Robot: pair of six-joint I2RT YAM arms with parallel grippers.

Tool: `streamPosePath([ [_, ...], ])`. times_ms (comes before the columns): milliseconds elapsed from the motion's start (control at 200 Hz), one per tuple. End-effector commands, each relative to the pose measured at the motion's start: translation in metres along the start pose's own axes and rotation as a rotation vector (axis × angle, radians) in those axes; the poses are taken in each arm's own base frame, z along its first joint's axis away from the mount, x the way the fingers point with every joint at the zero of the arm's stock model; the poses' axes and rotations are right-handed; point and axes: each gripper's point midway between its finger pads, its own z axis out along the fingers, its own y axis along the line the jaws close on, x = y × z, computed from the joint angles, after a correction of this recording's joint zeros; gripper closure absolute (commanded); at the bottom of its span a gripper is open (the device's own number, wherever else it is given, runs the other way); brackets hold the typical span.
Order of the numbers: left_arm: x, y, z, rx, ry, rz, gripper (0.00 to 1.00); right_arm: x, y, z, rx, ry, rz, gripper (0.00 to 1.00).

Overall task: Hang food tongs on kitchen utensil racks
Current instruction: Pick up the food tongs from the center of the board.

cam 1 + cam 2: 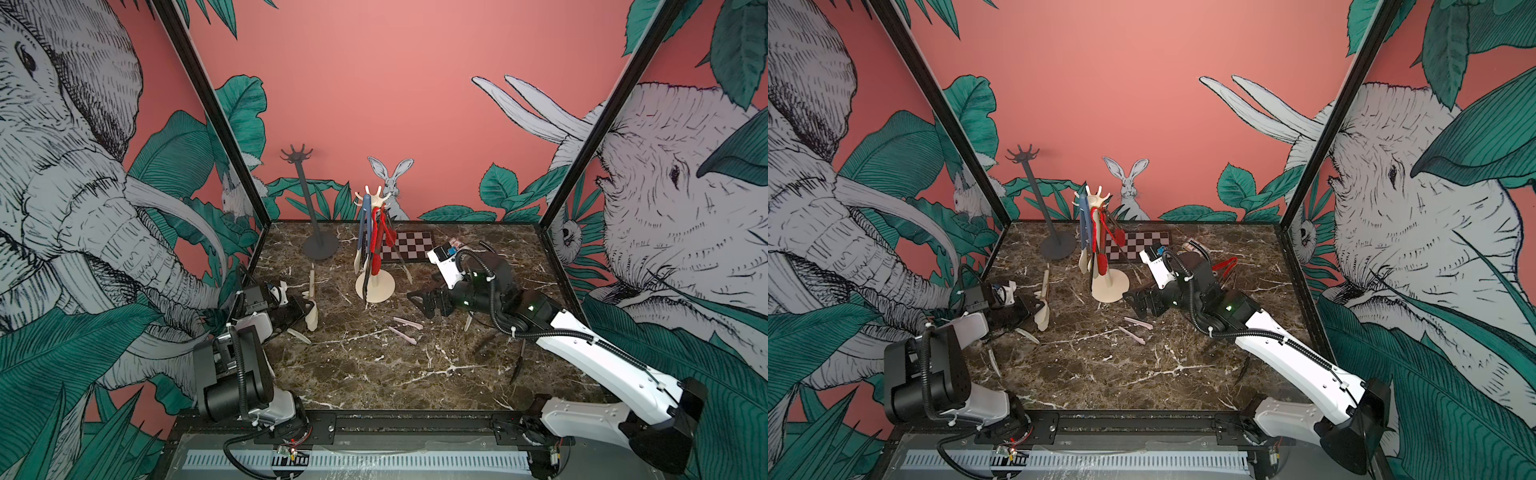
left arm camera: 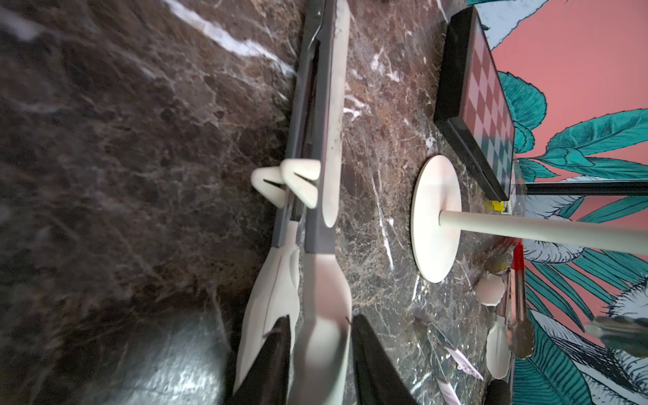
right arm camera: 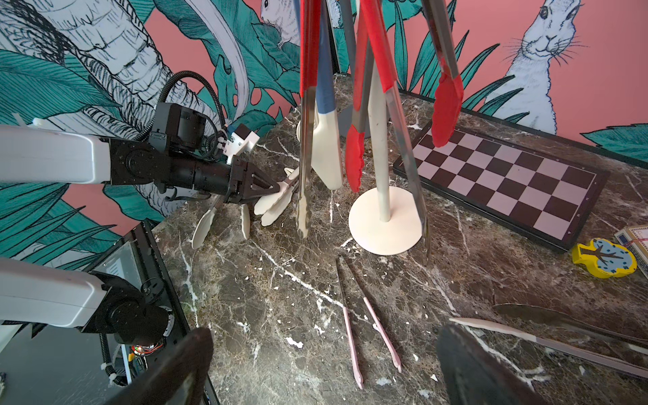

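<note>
My left gripper (image 2: 317, 319) lies low on the marble top, shut on the spoon end of cream-tipped food tongs (image 2: 324, 147) that rest flat on the table (image 1: 311, 286). The cream-white utensil rack (image 1: 376, 266) stands mid-table with blue (image 1: 365, 224), red (image 1: 376, 241) and metal tongs hanging from its prongs. Behind it to the left, the dark grey rack (image 1: 307, 199) stands bare. My right gripper (image 1: 419, 305) hovers open to the right of the cream rack's base, holding nothing. Pink-tipped tongs (image 3: 364, 333) lie just under it.
A checkered board (image 1: 409, 245) lies at the back behind the cream rack. More tongs lie loose: a cream pair (image 1: 299, 336) by the left arm, a black-tipped pair (image 1: 519, 361) under the right forearm, a red pair (image 1: 1225, 264) behind the right wrist. A yellow tree toy (image 3: 603, 263) sits beside the board.
</note>
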Motion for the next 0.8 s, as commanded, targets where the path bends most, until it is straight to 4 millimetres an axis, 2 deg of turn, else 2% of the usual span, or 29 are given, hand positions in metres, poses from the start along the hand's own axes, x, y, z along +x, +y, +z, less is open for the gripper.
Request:
streamPosePath([
  [0, -0.004, -0.009, 0.004, 0.034, 0.003, 0.030, 0.70, -0.017, 0.001, -0.004, -0.001, -0.047, -0.013, 0.01],
  [145, -0.001, -0.012, 0.010, 0.042, 0.018, 0.040, 0.75, -0.016, 0.001, -0.001, -0.001, -0.044, -0.009, 0.01],
  [455, -0.010, -0.025, 0.003, 0.063, -0.003, 0.084, 0.89, -0.015, -0.003, -0.001, 0.018, -0.044, -0.006, 0.01],
  [795, -0.033, -0.071, -0.036, 0.082, -0.121, 0.287, 0.93, -0.015, -0.006, 0.000, 0.039, -0.046, -0.020, 0.01],
])
